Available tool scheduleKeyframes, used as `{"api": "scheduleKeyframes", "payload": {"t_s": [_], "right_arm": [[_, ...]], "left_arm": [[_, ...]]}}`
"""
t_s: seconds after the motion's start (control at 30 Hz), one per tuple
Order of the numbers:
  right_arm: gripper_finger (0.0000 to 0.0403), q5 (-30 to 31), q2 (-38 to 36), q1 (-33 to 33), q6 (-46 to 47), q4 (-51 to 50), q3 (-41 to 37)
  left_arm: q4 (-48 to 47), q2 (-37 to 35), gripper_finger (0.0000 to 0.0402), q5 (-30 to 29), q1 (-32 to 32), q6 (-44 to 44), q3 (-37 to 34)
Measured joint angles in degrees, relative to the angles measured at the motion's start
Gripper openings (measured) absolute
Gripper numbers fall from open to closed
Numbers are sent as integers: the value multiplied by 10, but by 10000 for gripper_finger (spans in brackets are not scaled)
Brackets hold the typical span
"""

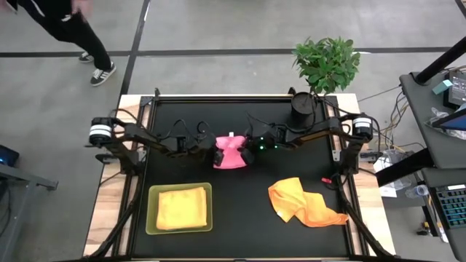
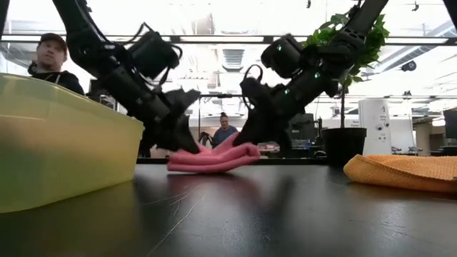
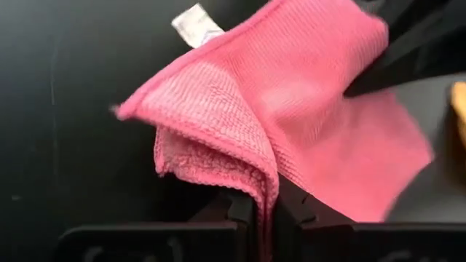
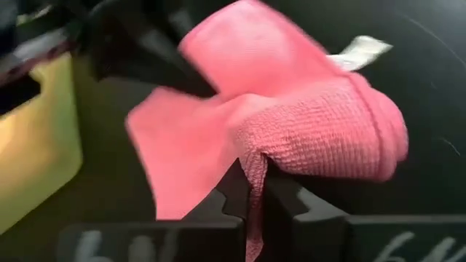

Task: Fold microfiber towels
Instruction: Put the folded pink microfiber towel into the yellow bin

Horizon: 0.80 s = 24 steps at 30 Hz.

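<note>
Pink towel (image 1: 231, 153) nubby, folded; left hand (image 1: 216, 154), right hand (image 1: 247, 151) pinching.

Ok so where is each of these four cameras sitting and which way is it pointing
High: overhead, straight down; both arms around the pink towel.
Low: table height, level across; both arms descend onto the towel.
Left wrist: on the left arm; left gripper pinching towel.
Right wrist: on the right arm; right gripper pinching towel.
Shared: all show the pink towel.

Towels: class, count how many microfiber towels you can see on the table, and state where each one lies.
3. The pink towel is mid-table, pinched by the left gripper and right gripper. The yellow towel lies in the green tray. The orange towel lies crumpled near the right front. More might be hidden under the yellow.
</note>
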Motion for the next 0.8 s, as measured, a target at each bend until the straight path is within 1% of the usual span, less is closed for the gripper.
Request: {"api": "scheduleKeyframes", "payload": {"t_s": [0.17, 0.33, 0.43, 0.47, 0.6, 0.7, 0.8], "right_arm": [[9, 0, -30, 28, -31, 10, 2], [9, 0, -50, 59, -47, 21, 9], [9, 0, -52, 81, -51, 21, 27], [9, 0, -52, 89, -54, 22, 34], [9, 0, -46, 127, -73, 22, 66], [9, 0, -43, 155, -87, 21, 90], [9, 0, -42, 177, -93, 22, 112]], "left_arm": [[-40, -68, 2, 5, -17, 5, 0], [-88, -157, 2, 5, -60, -2, 0], [-129, -217, 2, 3, -94, -43, 1], [-147, -235, 2, -5, -107, -61, 1], [-169, -277, 2, -49, -169, -123, 1], [-181, -286, 2, -78, -222, -173, 7], [-226, -282, 2, -127, -282, -221, 33]]}}
